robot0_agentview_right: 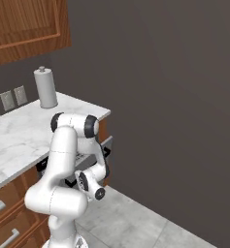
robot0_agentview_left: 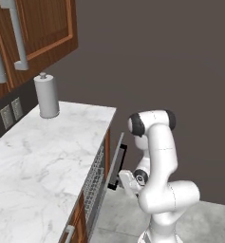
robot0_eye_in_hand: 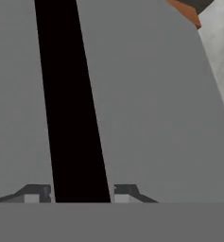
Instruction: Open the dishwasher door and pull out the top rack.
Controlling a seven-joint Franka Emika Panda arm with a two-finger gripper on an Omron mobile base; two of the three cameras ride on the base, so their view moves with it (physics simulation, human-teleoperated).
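Straddling handle [robot0_eye_in_hand: 73, 104], fingers [robot0_eye_in_hand: 38, 193] seemingly closed.

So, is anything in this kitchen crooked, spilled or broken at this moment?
Nothing is spilled or broken. The dishwasher door stands tilted a little open, with the wire rack showing behind it. That fits the job: the gripper has its fingertips either side of the black handle.
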